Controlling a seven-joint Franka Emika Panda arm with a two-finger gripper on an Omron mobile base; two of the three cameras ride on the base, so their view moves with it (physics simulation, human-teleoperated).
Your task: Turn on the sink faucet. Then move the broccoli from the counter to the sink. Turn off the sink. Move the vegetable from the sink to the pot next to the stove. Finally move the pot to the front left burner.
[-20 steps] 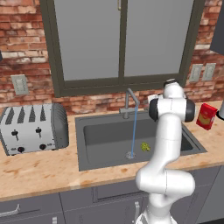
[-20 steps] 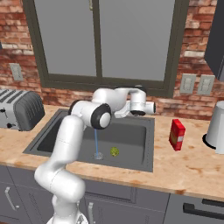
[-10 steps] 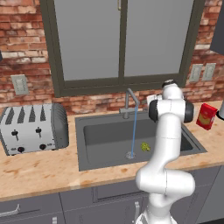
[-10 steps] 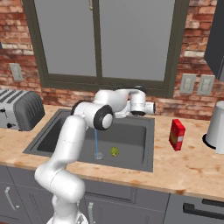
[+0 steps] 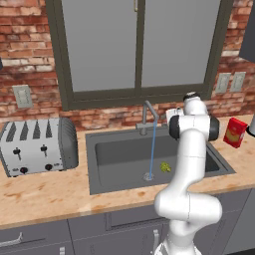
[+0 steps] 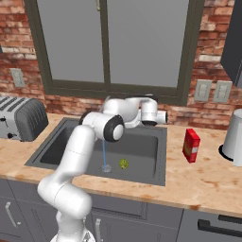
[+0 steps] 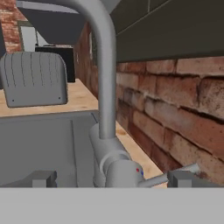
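Sink faucet [image 7: 106, 87] stands upright, lever toward the brick wall; tool [image 7: 113, 178] spread wide around its base

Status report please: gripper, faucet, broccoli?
Gripper open, at the sink faucet base by its lever. Water running. Broccoli in the sink. Nothing in the way.

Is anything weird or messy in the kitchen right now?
Nothing looks broken or spilled. The faucet is running a thin stream into the sink, and the broccoli lies in the basin near the drain. The open tool sits by the faucet's lever.
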